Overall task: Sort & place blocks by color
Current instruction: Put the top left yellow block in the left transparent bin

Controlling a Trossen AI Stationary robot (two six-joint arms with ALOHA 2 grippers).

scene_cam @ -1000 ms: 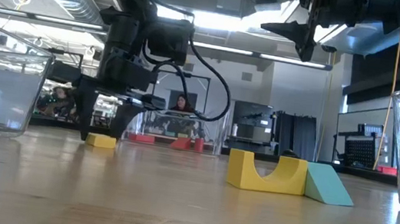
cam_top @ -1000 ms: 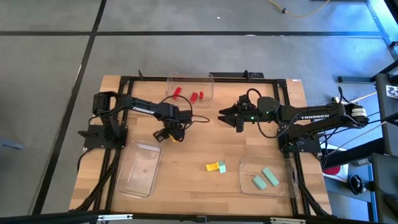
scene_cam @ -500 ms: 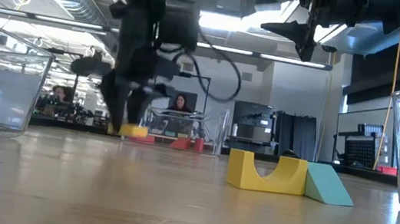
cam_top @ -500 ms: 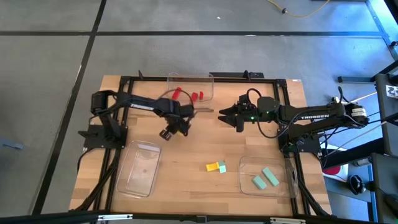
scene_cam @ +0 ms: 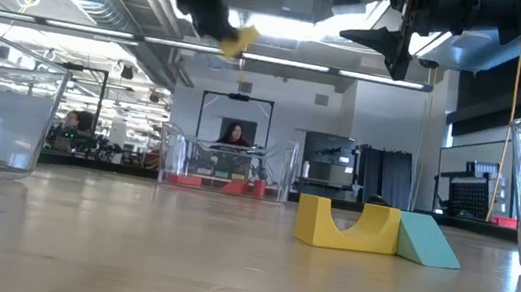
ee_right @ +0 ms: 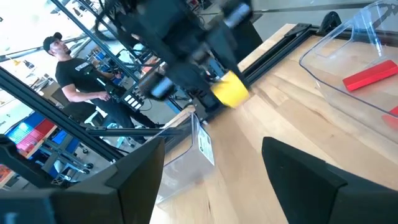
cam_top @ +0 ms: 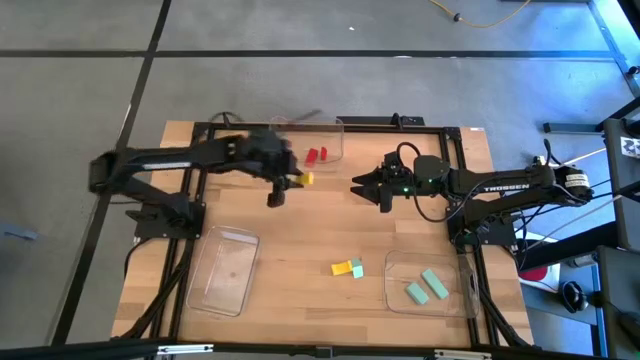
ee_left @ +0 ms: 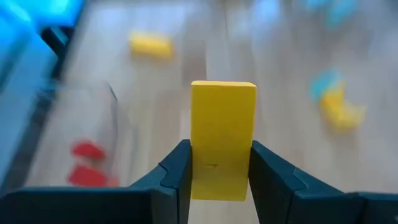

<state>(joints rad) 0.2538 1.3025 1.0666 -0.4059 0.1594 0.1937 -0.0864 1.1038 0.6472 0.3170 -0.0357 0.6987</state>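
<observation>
A: Left gripper (ee_left: pixel 221 177): raised above the table (cam_top: pixel 330 235), close to the tray (cam_top: pixel 335 125) at the far edge. Fingers clamped on a yellow block (ee_left: pixel 222 138), held clear of the wood.

B: Right gripper (cam_top: pixel 366 186): hanging over mid-table, fingers spread, holding nothing.

A: Red blocks (cam_top: pixel 317 155): inside the far tray. Green blocks (cam_top: pixel 426 285): inside the near right tray (cam_top: pixel 392 265).

B: Yellow arch block (scene_cam: pixel 347 225) and teal wedge (scene_cam: pixel 428 241): touching, on bare table. Near left tray (cam_top: pixel 222 272): no contents visible.
</observation>
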